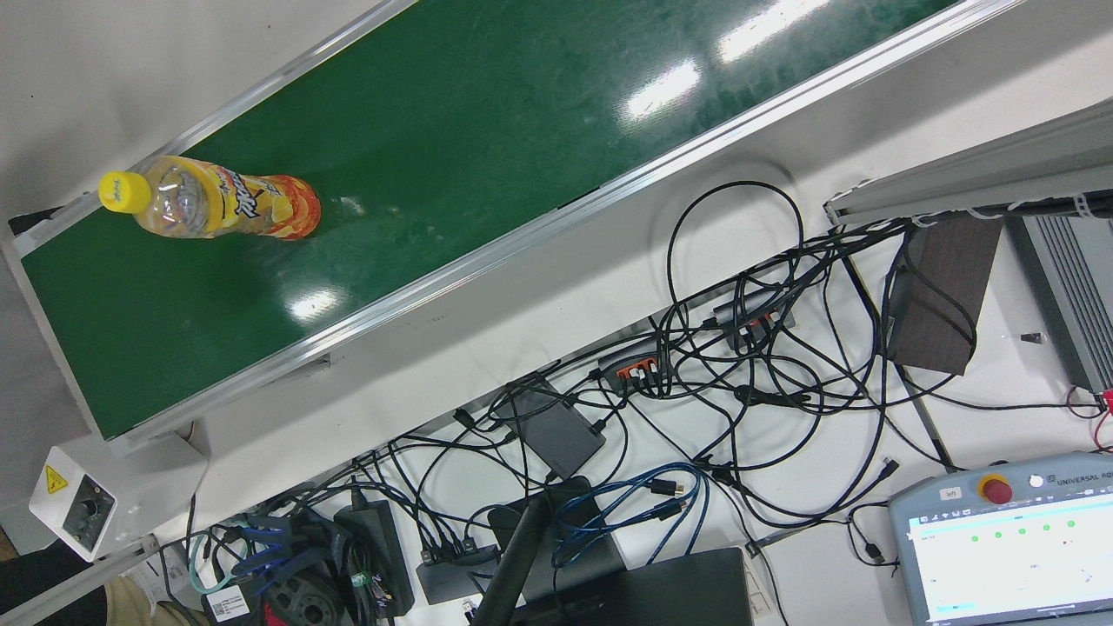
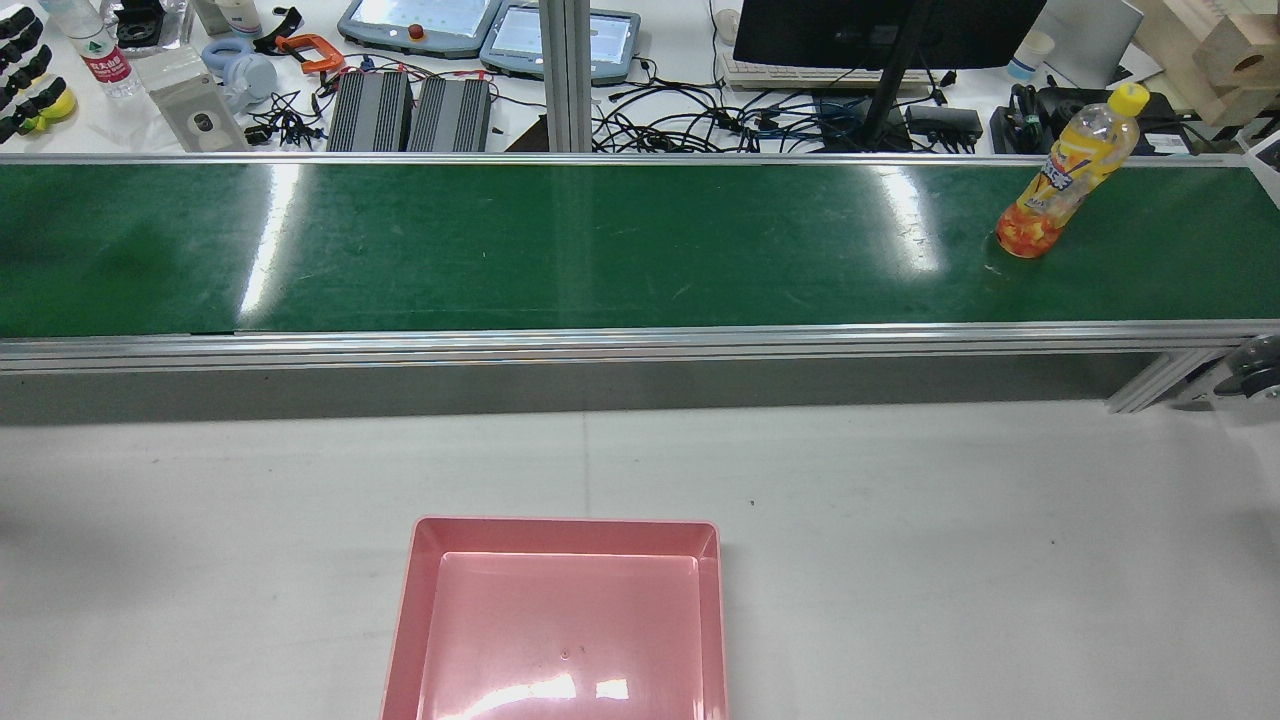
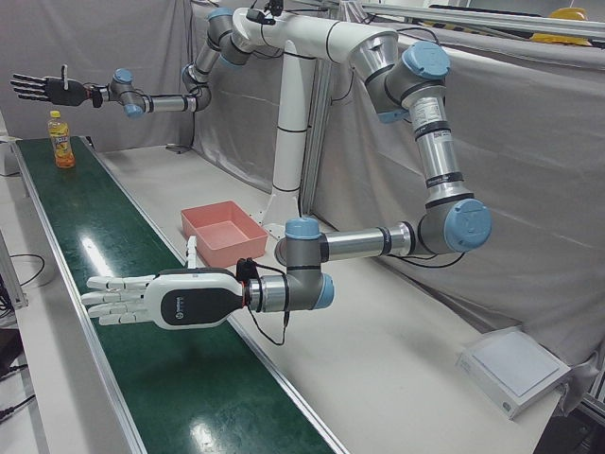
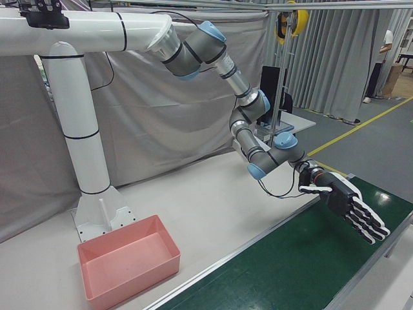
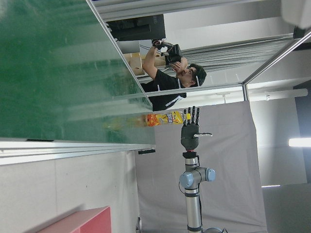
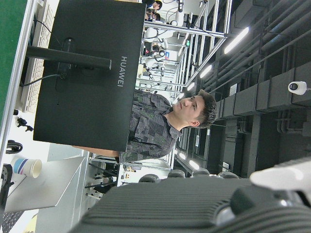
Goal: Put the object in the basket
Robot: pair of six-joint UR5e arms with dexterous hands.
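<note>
Bottle, clear plastic w/ yellow cap and orange label (image 2: pixel 1062 176), upright on green conveyor belt (image 2: pixel 560 245), 2 o'clock in rear view; pink rectangular plastic basket (image 2: pixel 560 620) at 6 o'clock; left hand (image 3: pixel 161 297) and right hand (image 4: pixel 348 203) flat, fingers spread, holding nothing.

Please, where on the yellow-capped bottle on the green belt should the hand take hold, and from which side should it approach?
Probably the bottle's labelled middle, from the robot's side. It stands upright on the belt, so its round body offers opposite sides for the fingers. The right hand, open, is the one at the bottle's end of the belt.
</note>
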